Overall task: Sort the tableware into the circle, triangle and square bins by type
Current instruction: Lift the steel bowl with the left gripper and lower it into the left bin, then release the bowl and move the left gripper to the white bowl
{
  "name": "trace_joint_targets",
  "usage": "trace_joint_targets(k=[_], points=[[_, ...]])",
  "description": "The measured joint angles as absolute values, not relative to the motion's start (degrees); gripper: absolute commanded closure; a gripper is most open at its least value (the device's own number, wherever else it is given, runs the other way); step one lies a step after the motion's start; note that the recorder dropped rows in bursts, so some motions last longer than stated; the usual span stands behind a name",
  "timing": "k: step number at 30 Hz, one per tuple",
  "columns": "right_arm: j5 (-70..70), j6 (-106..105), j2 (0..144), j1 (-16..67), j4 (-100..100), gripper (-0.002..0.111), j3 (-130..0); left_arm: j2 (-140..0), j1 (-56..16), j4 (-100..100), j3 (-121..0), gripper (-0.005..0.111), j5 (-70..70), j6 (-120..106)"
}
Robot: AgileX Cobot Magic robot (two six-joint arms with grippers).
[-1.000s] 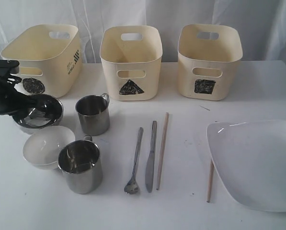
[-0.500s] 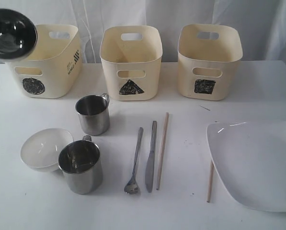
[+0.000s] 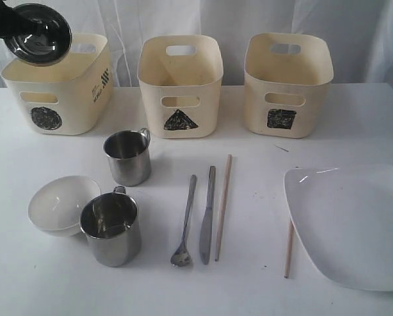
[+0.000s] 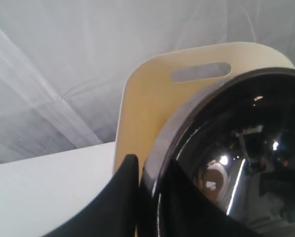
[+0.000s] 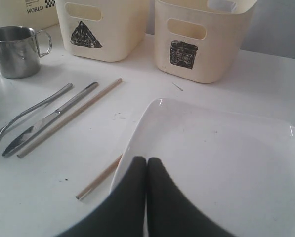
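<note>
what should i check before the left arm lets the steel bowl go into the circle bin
1. Grip: ok. The left pincer clamps the steel bowl by its rim.
2. Bowl above the circle bin: ok, in the exterior view it hangs over the bin's left rear corner.
3. Bowl centred over the opening: cannot tell, depth is unclear.
4. Bowl level: not ok, it is tipped on edge with its hollow facing the camera.
5. Room in the bin: cannot tell, its floor is hidden.
6. Right pincer out of the way: ok, shut, by the plate, far from the bin.
</note>
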State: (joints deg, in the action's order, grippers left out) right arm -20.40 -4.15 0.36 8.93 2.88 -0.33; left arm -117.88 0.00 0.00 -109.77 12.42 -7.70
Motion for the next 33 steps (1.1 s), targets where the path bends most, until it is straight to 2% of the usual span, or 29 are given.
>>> trace_joint_targets(k=[1, 4, 5, 8, 14, 24, 33], points=[[-20.4, -4.2, 0.4, 8.9, 2.9, 0.108, -0.3, -119.5, 0.1, 0.0, -111.1, 0.101, 12.1, -7.7], [-20.4, -4.2, 0.4, 8.9, 2.9, 0.108, -0.3, -123.2, 0.5, 0.0, -113.4, 0.08, 11.8, -7.7], [-20.4, -4.2, 0.4, 8.9, 2.9, 0.108, -0.3, -124.2, 0.8, 0.0, -113.6, 0.07, 11.7, -7.7], [-20.4, -4.2, 0.4, 8.9, 2.9, 0.108, -0.3, -125.8, 1.0, -2.0, -113.7, 0.06, 11.5, -7.6], [-20.4, -4.2, 0.4, 8.9, 2.9, 0.108, -0.3, -124.0, 1.2, -7.1, -114.1, 0.071, 14.2, -8.5], [-20.4, -4.2, 0.4, 8.9, 2.9, 0.108, -0.3, -112.7, 1.2, -19.5, -113.2, 0.071, 33.7, -23.0], [-20.4, -4.2, 0.4, 8.9, 2.9, 0.108, -0.3, -97.4, 0.8, -20.1, -88.7, 0.071, 39.3, -24.7]])
